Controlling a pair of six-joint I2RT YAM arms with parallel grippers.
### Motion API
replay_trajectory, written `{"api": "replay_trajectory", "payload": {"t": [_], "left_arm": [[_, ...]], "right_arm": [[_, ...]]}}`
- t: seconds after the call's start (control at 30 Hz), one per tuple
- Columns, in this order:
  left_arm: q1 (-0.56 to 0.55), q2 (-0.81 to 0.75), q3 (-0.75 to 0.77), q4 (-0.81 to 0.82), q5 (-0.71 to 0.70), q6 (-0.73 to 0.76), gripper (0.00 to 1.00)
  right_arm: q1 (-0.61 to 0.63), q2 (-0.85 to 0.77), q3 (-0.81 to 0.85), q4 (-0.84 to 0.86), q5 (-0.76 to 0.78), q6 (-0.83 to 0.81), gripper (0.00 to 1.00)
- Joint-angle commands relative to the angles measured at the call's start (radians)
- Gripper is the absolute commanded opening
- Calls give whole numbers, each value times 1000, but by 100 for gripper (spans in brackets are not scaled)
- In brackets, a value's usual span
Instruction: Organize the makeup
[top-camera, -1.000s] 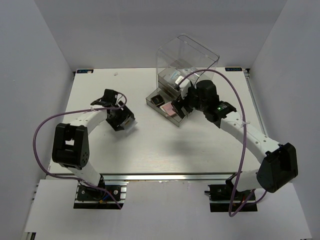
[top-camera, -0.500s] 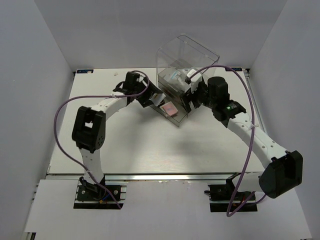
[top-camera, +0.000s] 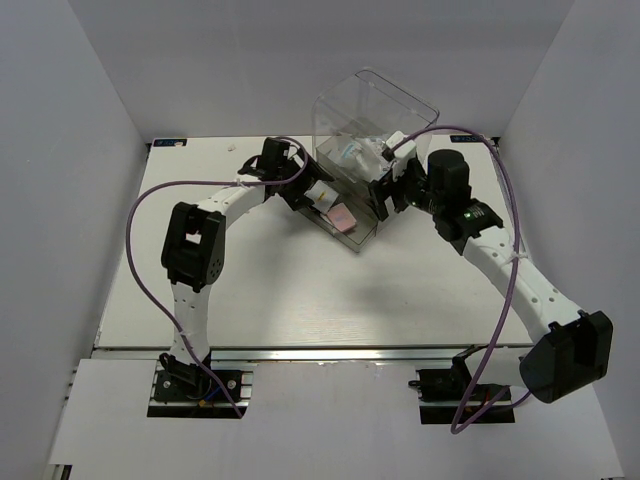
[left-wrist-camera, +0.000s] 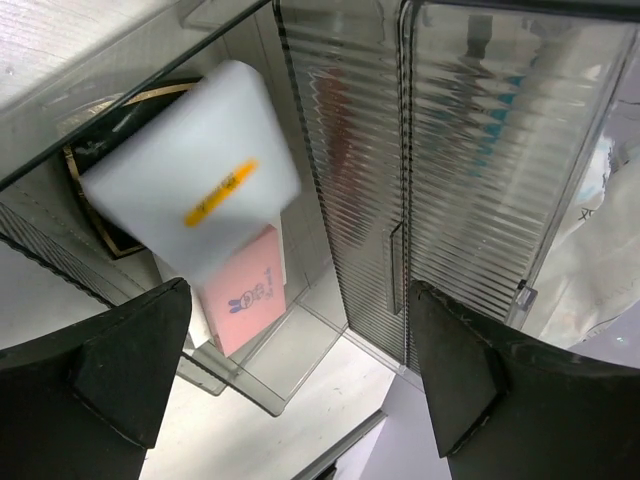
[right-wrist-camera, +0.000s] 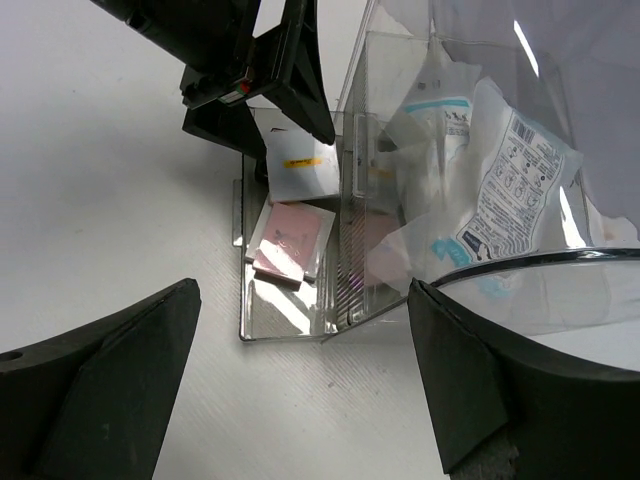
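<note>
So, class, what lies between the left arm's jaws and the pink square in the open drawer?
The white flat box, blurred, overlapping the pink square; the left wrist view shows it.

This is a robotics lab test cell. Plain white panels (top-camera: 80, 120) box in a white tabletop (top-camera: 300, 290), rising behind and to either side of the left gripper (top-camera: 312, 195) and right gripper (top-camera: 385, 190). Well in front of both grippers, at the tabletop's near edge, an aluminium extrusion rail (top-camera: 330, 353) carries the bolted bases (top-camera: 195, 385) of the left arm (top-camera: 190, 250) and right arm (top-camera: 520, 285). Each arm trails a loose purple cable (top-camera: 131, 250).
</note>
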Motion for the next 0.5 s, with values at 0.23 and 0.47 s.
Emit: {"api": "replay_trajectory", "payload": {"t": [0.23, 0.47], "left_arm": [[-3, -154, -14, -34, -35, 105, 98], [32, -423, -377, 182, -88, 73, 47]], "right_arm": [[-152, -1, 232, 122, -120, 254, 89], [-312, 118, 413, 181, -166, 632, 79]]}}
